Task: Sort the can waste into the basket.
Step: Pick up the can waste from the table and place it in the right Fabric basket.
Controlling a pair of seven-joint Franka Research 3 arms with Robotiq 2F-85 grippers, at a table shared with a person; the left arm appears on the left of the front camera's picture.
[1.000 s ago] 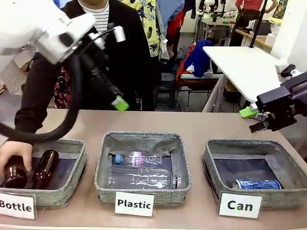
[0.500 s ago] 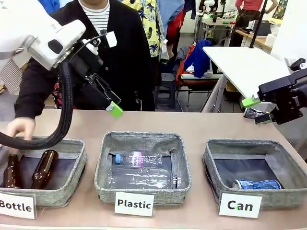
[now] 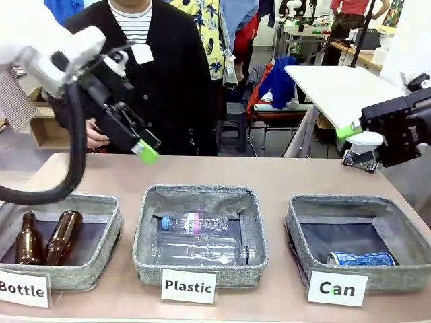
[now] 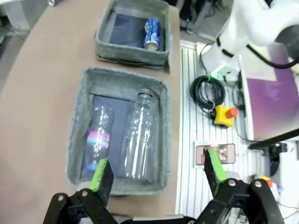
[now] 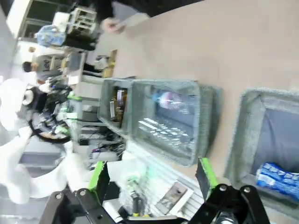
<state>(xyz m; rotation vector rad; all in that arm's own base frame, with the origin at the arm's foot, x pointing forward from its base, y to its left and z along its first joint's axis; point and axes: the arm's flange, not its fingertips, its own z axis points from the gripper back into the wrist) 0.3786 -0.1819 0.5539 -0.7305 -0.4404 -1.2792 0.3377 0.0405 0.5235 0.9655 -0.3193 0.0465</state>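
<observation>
A blue can (image 3: 361,258) with white print lies in the front right of the grey basket (image 3: 297,232) carded "Can"; the left wrist view shows the blue can (image 4: 152,33) in that basket (image 4: 132,51) far off. The crushed silver-and-black can (image 3: 356,160) lies on the table near its far right edge. My right gripper (image 3: 357,144) hovers open high above the table, and in its wrist view the right gripper (image 5: 152,173) holds nothing, with the blue can (image 5: 280,179) at lower right. My left gripper (image 3: 139,144) hangs open above the table's far left, and its wrist view shows the left gripper (image 4: 156,168) over the "Plastic" basket.
The middle basket (image 3: 144,232) carded "Plastic" holds two clear bottles. The left basket (image 3: 111,225) carded "Bottle" holds two brown bottles. A person stands at the far side, one hand (image 3: 98,138) behind my left arm. Bare tabletop (image 3: 269,176) runs behind the baskets.
The person's hand left the "Bottle" basket and drew back, leaving both brown bottles there. My left gripper swung left. My right gripper rose a little higher.
</observation>
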